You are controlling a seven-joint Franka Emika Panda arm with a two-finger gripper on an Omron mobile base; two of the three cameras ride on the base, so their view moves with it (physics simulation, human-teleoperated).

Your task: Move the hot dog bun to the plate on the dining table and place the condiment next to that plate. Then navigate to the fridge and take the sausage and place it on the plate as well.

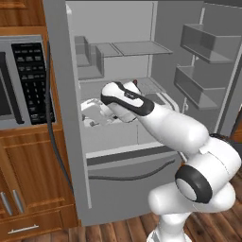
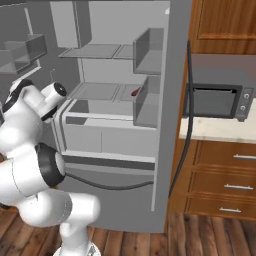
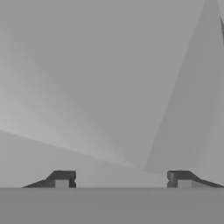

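On the far left of the left base view, a microwave (image 1: 21,82) with a dark keypad sits in a wooden cabinet (image 1: 33,189) with 2 metal door handles and a drawer pull below. Just to its right the fridge (image 1: 123,28) stands open, grey inside, with 2 upper shelves, a middle shelf and a drawer front under it. A dark handle runs across the front of the fridge's lower part. The white arm (image 1: 179,137) rises from the lower right and reaches into the middle shelf level; its wrist and the pale hand block most of that shelf in this view. A small dark red tip of the sausage (image 1: 136,81) shows just above the wrist, on the middle shelf toward its right side. Farther right, the open fridge door (image 1: 208,71) carries 2 grey bins, one above the other.

In the right base view the arm fills the lower left, and the sausage (image 2: 136,91) is plainer: a small reddish piece lying on the middle shelf, close against the boxy grey compartment at the shelf's right end. To the right of the fridge a wooden counter unit holds a toaster oven (image 2: 220,102) with its door shut.

In the hand view the gripper (image 3: 121,179) faces bare grey fridge walls. Its 2 dark fingertips (image 3: 62,179) stand well apart at the bottom edge with nothing between them, so the hand is wide and holds nothing.
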